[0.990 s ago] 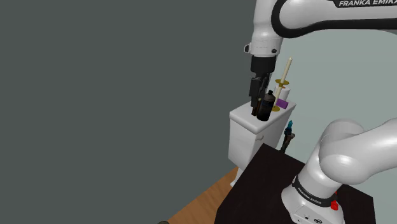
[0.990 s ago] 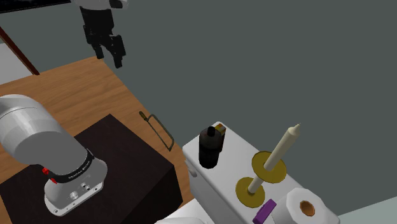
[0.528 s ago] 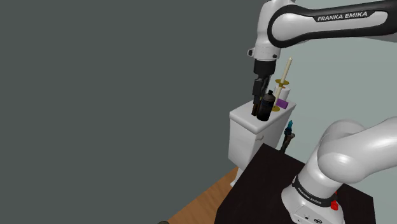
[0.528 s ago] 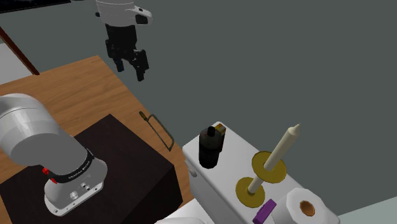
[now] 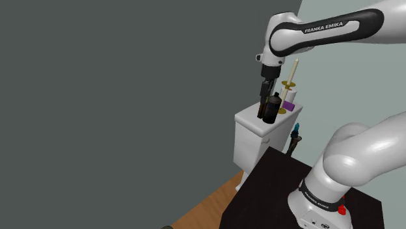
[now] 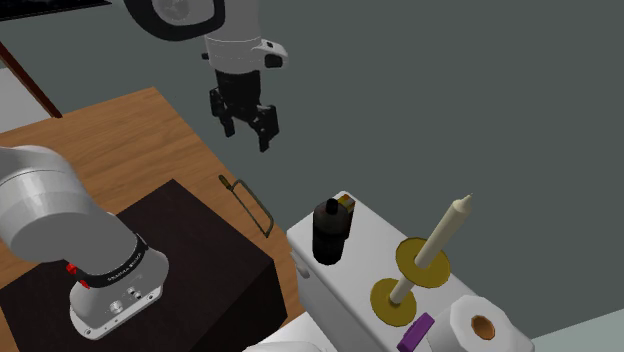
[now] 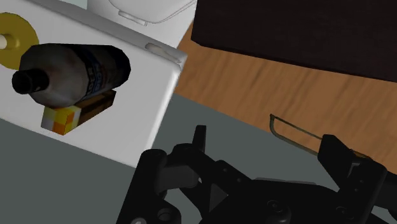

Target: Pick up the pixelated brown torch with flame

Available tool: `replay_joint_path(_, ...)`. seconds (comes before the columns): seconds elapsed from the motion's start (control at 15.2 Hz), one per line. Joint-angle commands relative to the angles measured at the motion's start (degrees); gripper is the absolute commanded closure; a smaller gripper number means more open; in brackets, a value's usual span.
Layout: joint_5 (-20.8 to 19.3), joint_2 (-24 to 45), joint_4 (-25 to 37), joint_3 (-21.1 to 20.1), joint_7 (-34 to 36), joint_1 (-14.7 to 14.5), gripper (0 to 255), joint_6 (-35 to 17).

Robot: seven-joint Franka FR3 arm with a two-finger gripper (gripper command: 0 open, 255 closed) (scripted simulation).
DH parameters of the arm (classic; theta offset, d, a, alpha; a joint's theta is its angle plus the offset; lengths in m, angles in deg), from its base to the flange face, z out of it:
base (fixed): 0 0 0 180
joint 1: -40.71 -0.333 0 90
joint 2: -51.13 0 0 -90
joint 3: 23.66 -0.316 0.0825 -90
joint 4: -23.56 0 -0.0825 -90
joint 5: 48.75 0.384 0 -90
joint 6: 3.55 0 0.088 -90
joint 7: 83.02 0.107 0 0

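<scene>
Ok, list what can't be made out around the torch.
Torch, wrist view: the dark bottle covers part of one side.
Torch, second exterior view: just a corner peeks past the bottle.
Bottle label, wrist view: too small to read.
Toilet roll, second exterior view: cut by the bottom edge.

Black pincer [image 5: 264, 92] up-left of dark bottle [image 5: 272, 108], bottle on white tank [image 5: 255, 135], pale candle [image 5: 295, 70] behind, black stand [image 5: 270, 188] lower right

Only legible txt: "FRANKA EMIKA", white letters on arm [image 5: 323, 26] upper link's dark band
</scene>
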Motion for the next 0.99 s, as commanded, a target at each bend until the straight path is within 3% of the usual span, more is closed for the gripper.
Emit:
replay_joint_path(0.0,-1.1,2.8,0.5,2.5,-2.9,0.7,0,-3.0)
replay_joint_path(0.46,-1.2,14.4,6.1,10.3,-12.9,1.6,0,-11.5)
replay_joint_path(0.92,5.0,28.7,15.1,17.1,-25.1,2.1,0,-18.0)
